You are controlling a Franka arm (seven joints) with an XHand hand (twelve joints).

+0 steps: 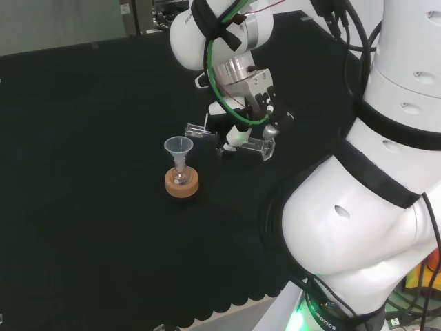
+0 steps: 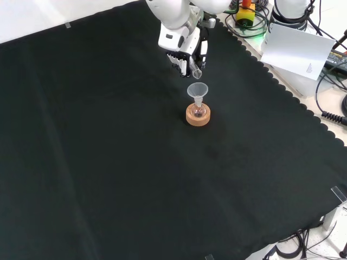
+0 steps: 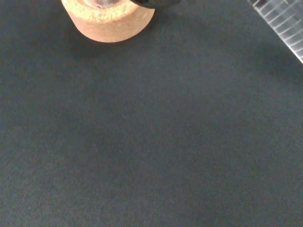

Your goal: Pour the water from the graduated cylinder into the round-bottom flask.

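Note:
A small round-bottom flask (image 1: 180, 177) sits on a cork ring (image 1: 182, 184) with a clear funnel (image 1: 178, 147) in its neck. In the front view the flask (image 2: 198, 111), cork ring (image 2: 198, 116) and funnel (image 2: 197, 90) stand mid-cloth. The hand (image 1: 242, 131) is shut on a clear graduated cylinder (image 1: 227, 139), held nearly level, its mouth pointing at the funnel from the right in the head view. From the front, the hand (image 2: 186, 54) is just above the funnel, the cylinder's mouth (image 2: 197, 71) close over it. The wrist view has the cork ring (image 3: 109, 21) and a stretch of cylinder (image 3: 284, 21).
Black cloth (image 1: 89, 207) covers the bench around the flask. The arm's white links (image 1: 358, 207) stand at the right of the head view. Beyond the cloth's scalloped edge in the front view lie a white sheet (image 2: 295, 49) and cables (image 2: 331, 97).

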